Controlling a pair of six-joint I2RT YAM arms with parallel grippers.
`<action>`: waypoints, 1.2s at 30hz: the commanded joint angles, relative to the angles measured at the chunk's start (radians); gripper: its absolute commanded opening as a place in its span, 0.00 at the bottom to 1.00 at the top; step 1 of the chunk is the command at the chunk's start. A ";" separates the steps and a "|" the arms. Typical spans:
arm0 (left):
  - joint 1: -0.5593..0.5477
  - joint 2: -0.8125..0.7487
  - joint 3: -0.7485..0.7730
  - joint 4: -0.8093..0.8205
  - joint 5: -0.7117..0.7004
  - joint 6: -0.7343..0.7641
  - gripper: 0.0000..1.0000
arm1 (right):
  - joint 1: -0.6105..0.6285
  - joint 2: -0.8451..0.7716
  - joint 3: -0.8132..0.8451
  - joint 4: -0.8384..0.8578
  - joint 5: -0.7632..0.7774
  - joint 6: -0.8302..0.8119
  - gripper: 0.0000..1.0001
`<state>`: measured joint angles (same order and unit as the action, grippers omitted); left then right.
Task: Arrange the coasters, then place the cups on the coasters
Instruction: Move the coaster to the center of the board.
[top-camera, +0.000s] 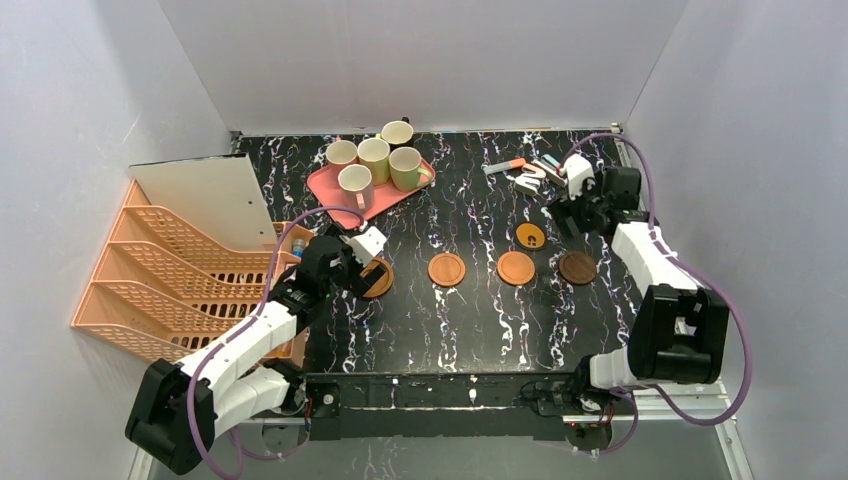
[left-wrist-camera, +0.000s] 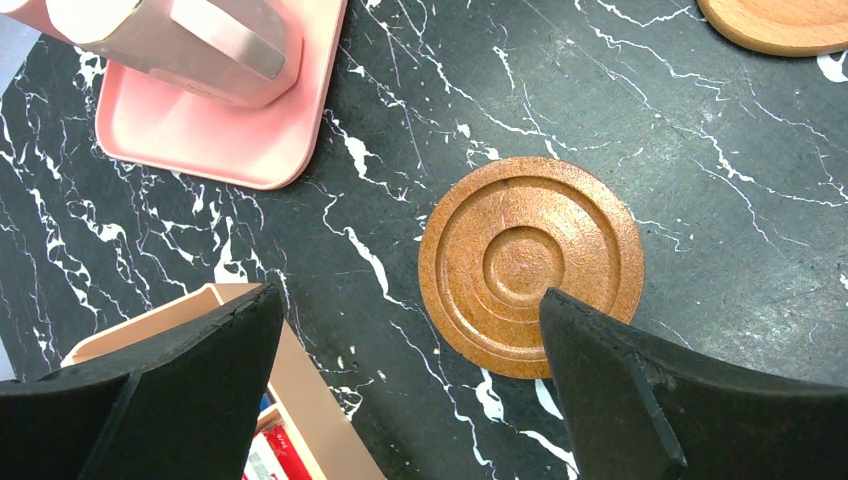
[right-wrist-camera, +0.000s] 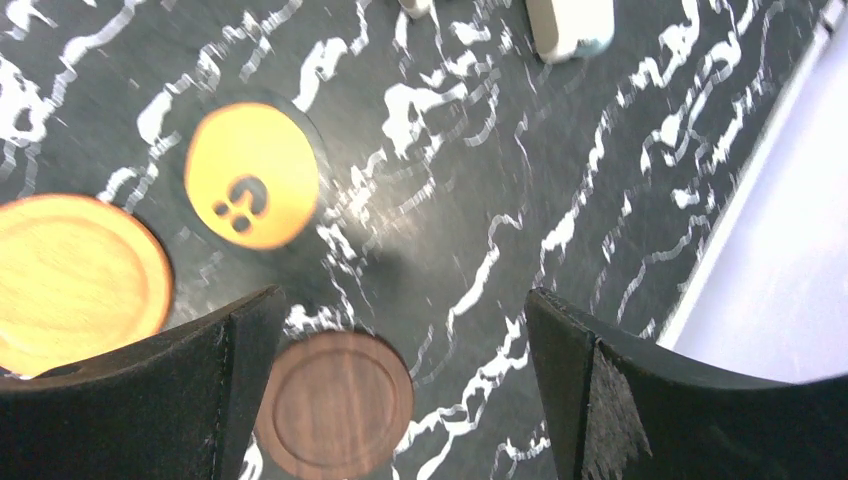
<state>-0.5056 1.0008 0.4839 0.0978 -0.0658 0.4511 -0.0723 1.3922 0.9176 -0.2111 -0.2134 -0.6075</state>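
Top external view: five cups stand bunched on a pink tray, while five coasters lie flat on the black marbled surface, nearer the arm bases than the tray. Four of them form a row running rightward from just below the tray's near corner. The fifth, a marked coaster with an orange face, sits out of line, well to the tray's right.

The left end effector hangs with jaws spread wide and empty over the ringed coaster, the disc closest to the tray, which lies off-centre toward one finger. The right end effector, equally wide and holding nothing, hovers close by a dark coaster at the end of the row farthest from the tray.

With every cup on the tray, arranging the coasters appears to be the step in hand. Doing it well likely means centring the jaws across a disc's full width, coming straight down and pinching the thin rim low against the surface. The stray should go in line, with gaps wide enough for a cup and its handle.

Count: five cups, five coasters, one tray.
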 joint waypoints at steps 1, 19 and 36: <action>0.002 0.004 0.002 0.006 0.013 -0.012 0.98 | 0.114 0.076 0.090 -0.032 -0.019 0.075 0.99; 0.002 0.001 -0.002 0.011 0.009 -0.009 0.98 | 0.243 0.360 0.237 -0.037 0.035 0.236 0.99; 0.002 -0.016 -0.011 0.013 0.005 -0.005 0.98 | 0.180 0.488 0.228 -0.013 0.172 0.206 0.98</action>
<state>-0.5056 1.0061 0.4824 0.1047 -0.0662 0.4492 0.1566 1.8408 1.1351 -0.2207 -0.0994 -0.3882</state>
